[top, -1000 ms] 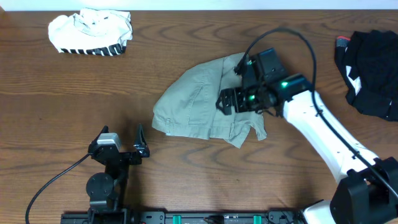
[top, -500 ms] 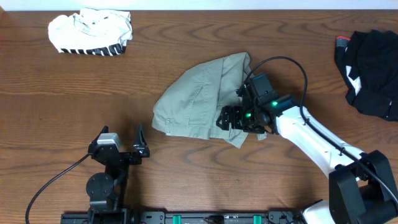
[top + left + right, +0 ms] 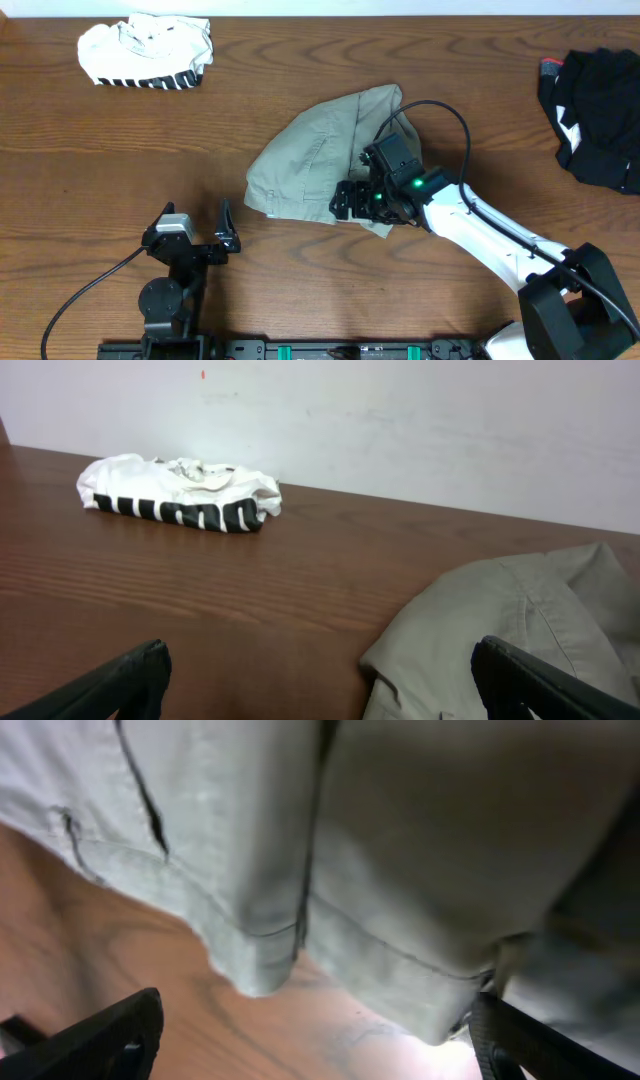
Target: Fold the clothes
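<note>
While the khaki shorts (image 3: 310, 165) lie rumpled mid-table, loosely doubled, the right gripper (image 3: 350, 200) hangs spread wide over their near hem, gripping nothing. Left gripper (image 3: 197, 222) open, parked near edge. 2 others, striped garment (image 3: 147, 52) and black garment (image 3: 600, 115), bunched at far corners. Folding looks barely begun.

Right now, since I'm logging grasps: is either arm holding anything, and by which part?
Nothing is held. Right gripper open over the khaki shorts' hem; left gripper open, away from them.
</note>
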